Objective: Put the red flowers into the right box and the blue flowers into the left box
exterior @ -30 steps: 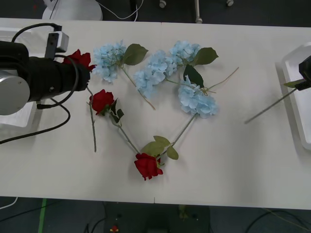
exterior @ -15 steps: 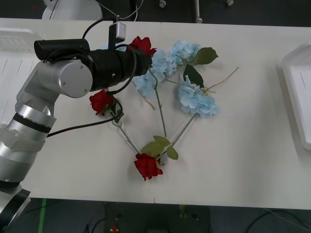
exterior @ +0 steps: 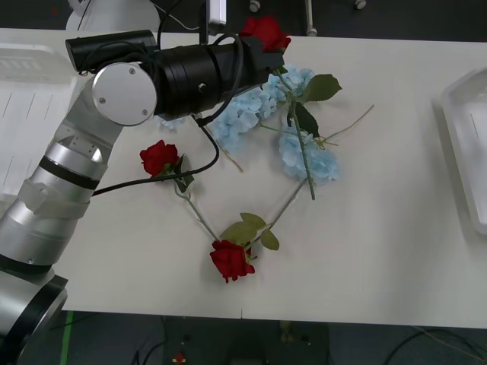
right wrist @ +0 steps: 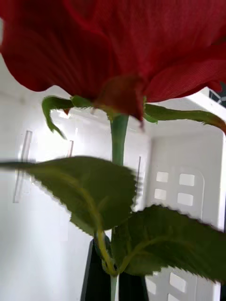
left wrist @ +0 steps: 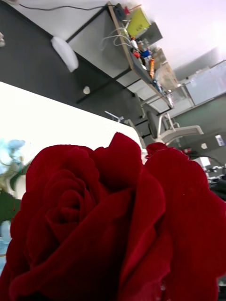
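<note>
My left gripper (exterior: 266, 55) is raised over the back of the table, shut on a red flower (exterior: 263, 32) whose stem hangs down across the blue flowers (exterior: 307, 157). That bloom (left wrist: 113, 225) sits close before the left wrist camera. Two more red flowers (exterior: 159, 157) (exterior: 231, 259) lie on the table in front of the blue sprays (exterior: 242, 112). My right gripper (right wrist: 112, 275) is shut on the stem of another red flower (right wrist: 117, 47), held just above the white bottom of a box (right wrist: 179, 188). The right box (exterior: 459, 114) is at the right edge, the left box (exterior: 23, 114) at the left edge.
The left arm (exterior: 122, 95) reaches from the left side across the back of the table and covers part of the blue sprays. Chair and stand legs stand on the dark floor beyond the far edge. Bare tabletop (exterior: 380, 228) lies between the flowers and the right box.
The left arm has swung rightward and up, carrying its red flower from the left side to above the blue sprays. The right gripper and its stem left the front view's right edge.
</note>
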`<state>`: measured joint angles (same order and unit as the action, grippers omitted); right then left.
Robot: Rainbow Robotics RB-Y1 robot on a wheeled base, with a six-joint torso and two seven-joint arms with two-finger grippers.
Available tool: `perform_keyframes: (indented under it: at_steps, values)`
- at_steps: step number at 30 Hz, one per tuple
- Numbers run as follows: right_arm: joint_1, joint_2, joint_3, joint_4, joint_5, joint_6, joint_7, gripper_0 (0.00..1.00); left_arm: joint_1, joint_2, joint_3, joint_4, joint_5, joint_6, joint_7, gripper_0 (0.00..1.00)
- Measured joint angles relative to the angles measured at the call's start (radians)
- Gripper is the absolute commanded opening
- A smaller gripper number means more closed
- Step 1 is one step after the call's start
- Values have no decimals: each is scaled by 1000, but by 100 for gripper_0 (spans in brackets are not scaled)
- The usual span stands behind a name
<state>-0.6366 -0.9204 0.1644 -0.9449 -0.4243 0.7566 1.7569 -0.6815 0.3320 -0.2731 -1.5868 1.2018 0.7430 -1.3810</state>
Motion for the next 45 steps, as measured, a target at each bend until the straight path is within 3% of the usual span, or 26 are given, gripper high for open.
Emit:
perform_keyframes:
  at_steps: [2,5,12,16,21,27,34,45]
  values:
    - [0,0,7,30,0,-16,0,45,-6,-2,-12,0,17,-1,0,0]
    - [-2,0,15,53,-1,-18,0,64,-11,-11,-34,0,26,-10,0,0]
    - [-14,-9,16,58,-156,13,6,98,-11,-48,-77,0,26,-71,0,0]
    - [-21,-33,17,11,-286,127,11,100,-11,-73,-86,1,25,-80,0,0]
    - [-21,-85,18,-140,-514,353,56,100,-11,-99,-86,8,8,-82,0,0]
    - [-19,-120,19,-310,-769,533,71,100,-11,-108,-86,24,2,-90,0,0]
    - [62,-156,18,-522,-1070,572,71,100,-11,-109,-86,29,0,-97,0,0]
    - [190,-154,-10,-657,-1373,618,71,100,-11,-109,-86,30,0,-109,0,0]
